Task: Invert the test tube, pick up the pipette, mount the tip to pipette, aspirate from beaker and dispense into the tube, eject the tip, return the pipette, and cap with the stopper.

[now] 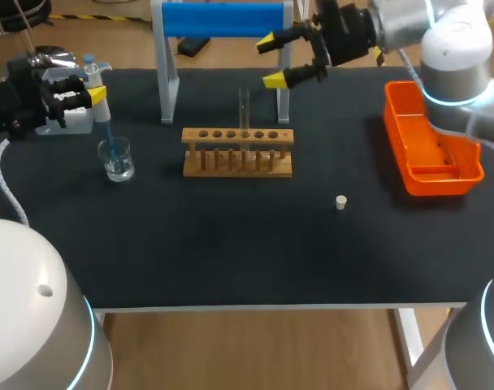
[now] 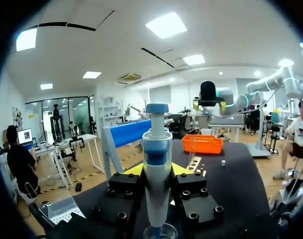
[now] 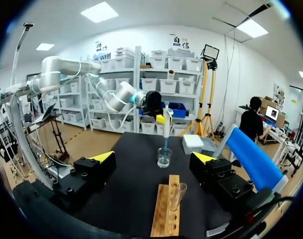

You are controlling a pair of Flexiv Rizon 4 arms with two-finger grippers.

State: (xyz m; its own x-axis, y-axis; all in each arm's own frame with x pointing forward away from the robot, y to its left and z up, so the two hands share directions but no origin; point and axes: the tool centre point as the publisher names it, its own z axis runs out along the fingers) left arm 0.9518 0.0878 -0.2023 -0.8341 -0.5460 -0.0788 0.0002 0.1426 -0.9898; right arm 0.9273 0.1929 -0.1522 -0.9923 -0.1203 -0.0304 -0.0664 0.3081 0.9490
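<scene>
My left gripper [image 1: 91, 96] is shut on the white and blue pipette [image 1: 95, 81], which it holds upright at the table's far left. The pipette's blue tip dips into the glass beaker [image 1: 116, 158]. In the left wrist view the pipette [image 2: 157, 169] stands between the yellow fingertips [image 2: 134, 169], with the beaker rim [image 2: 160, 231] just under it. A clear test tube [image 1: 244, 110] stands mouth-up in the wooden rack [image 1: 237, 150]. My right gripper [image 1: 281, 59] hangs open above and behind the rack, holding nothing. From its wrist view the tube [image 3: 179, 194], the rack [image 3: 166, 211] and the beaker [image 3: 164, 157] lie ahead. A white stopper [image 1: 341, 201] lies on the mat.
The blue pipette stand [image 1: 223, 20] is at the table's back, behind the rack. An orange bin [image 1: 430, 150] sits at the right side. A white box [image 3: 193, 143] stands at the far left end beyond the beaker.
</scene>
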